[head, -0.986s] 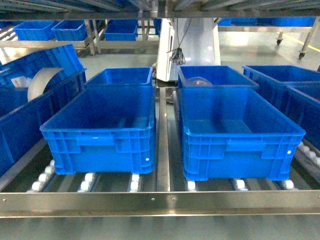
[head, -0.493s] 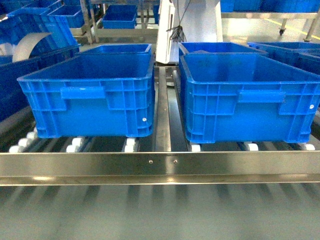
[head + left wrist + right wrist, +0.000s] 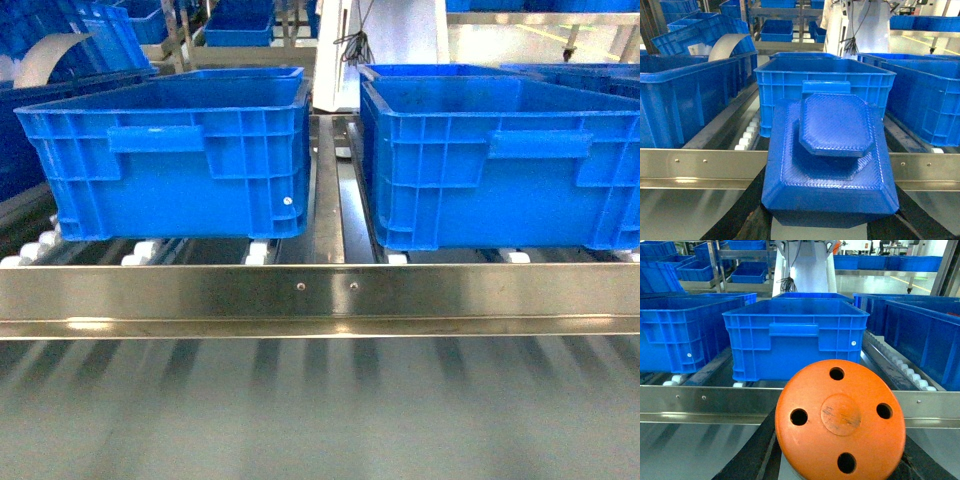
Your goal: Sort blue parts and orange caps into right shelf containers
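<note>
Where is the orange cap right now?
In the right wrist view, the orange cap fills the lower centre, held at the right pincer, short of the metal shelf rail and facing a blue bin.

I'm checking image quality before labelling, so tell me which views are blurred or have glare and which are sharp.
Head view: the lower foreground is smeared into streaks, glare bands run along the steel rail, and the blue bins look slightly soft. Left wrist view: the blue part is crisp, with even light. Right wrist view: the orange cap is sharp, and the background is bright but readable.
</note>
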